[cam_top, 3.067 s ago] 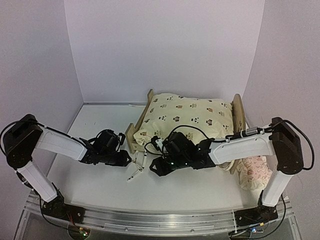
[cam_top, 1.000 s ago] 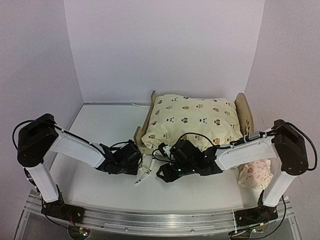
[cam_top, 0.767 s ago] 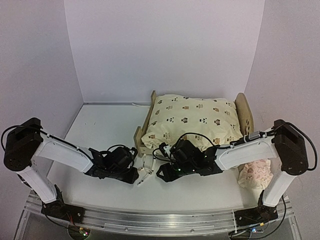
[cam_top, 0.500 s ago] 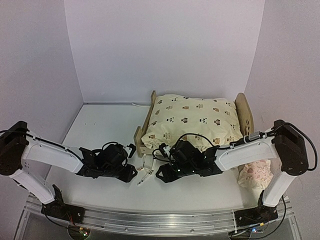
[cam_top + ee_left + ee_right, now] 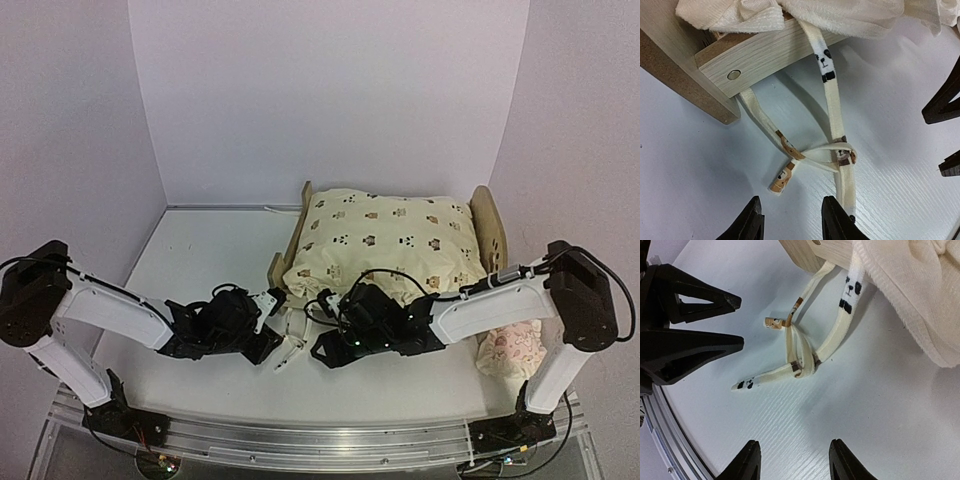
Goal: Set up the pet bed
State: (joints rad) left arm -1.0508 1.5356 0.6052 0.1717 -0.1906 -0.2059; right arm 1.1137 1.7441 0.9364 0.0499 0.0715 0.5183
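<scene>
Fastening the cushion [image 5: 385, 240] to the pet bed [image 5: 276, 270] is the step in hand. The bed stands at the middle rear of the tabletop [image 5: 200, 260], with the cushion lying on it. Two ties [image 5: 832, 150] hang from the bed's near-left corner and cross in a loose half-knot on the tabletop. The left claw [image 5: 792, 225] and right claw [image 5: 796, 462] hover low beside the knot, each partly spread and empty. Probable next move: pinch one free end apiece and draw outward, gently, lest the frame slide.
</scene>
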